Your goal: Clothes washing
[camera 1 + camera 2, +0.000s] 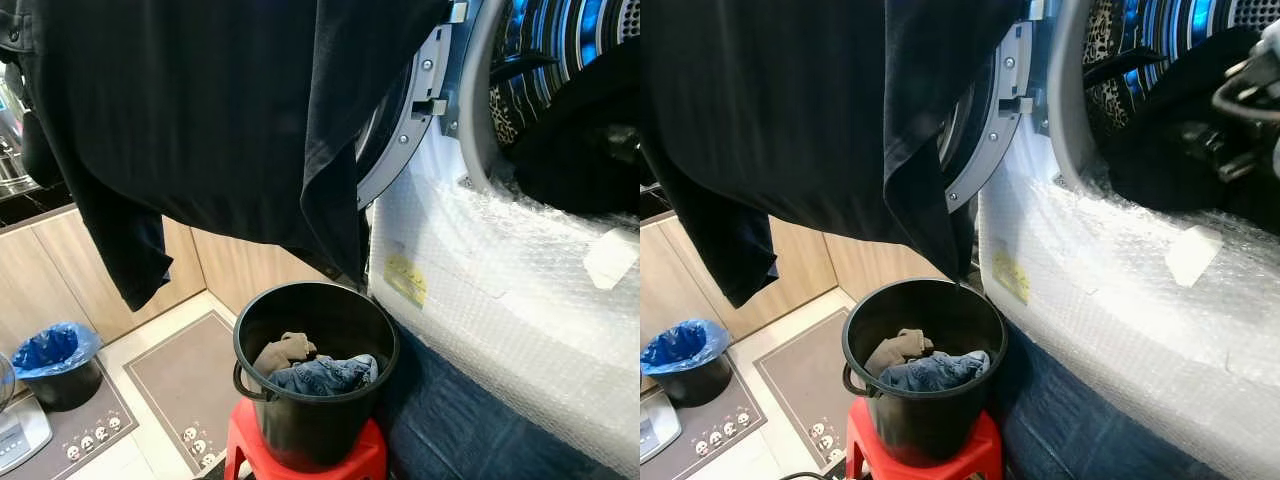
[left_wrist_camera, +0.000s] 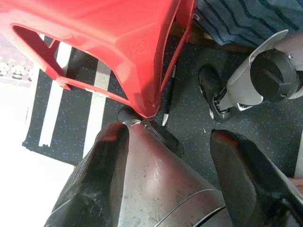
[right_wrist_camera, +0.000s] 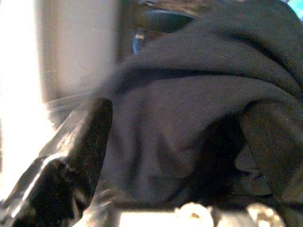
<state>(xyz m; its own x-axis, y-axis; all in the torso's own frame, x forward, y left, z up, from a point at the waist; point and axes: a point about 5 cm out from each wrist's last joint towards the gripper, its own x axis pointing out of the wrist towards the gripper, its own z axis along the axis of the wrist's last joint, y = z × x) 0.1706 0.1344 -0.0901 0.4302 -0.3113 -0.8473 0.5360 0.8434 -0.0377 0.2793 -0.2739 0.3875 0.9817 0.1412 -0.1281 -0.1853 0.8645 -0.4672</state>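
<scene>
Left eye view shows a large black garment (image 1: 220, 110) hanging across the upper part of the scene, its lower edge above a black bucket (image 1: 315, 420). The bucket stands on a red stool (image 1: 355, 462) and holds a blue denim piece (image 1: 325, 375) and a beige cloth (image 1: 283, 350). Just beside the bucket is the washing machine (image 1: 500, 300), its front wrapped in bubble film, with the round door (image 1: 405, 120) swung open. Dark clothes (image 1: 580, 140) lie in the drum opening.

In the right wrist view, the right gripper (image 3: 180, 156) has its fingers (image 3: 78, 142) spread wide around the dark fabric, at the drum mouth. The left gripper (image 2: 170, 170) hangs low beside the stool leg, its fingers apart and holding nothing. A small bin with a blue bag (image 1: 55, 355) stands on the floor near the wooden cabinets (image 1: 60, 270).
</scene>
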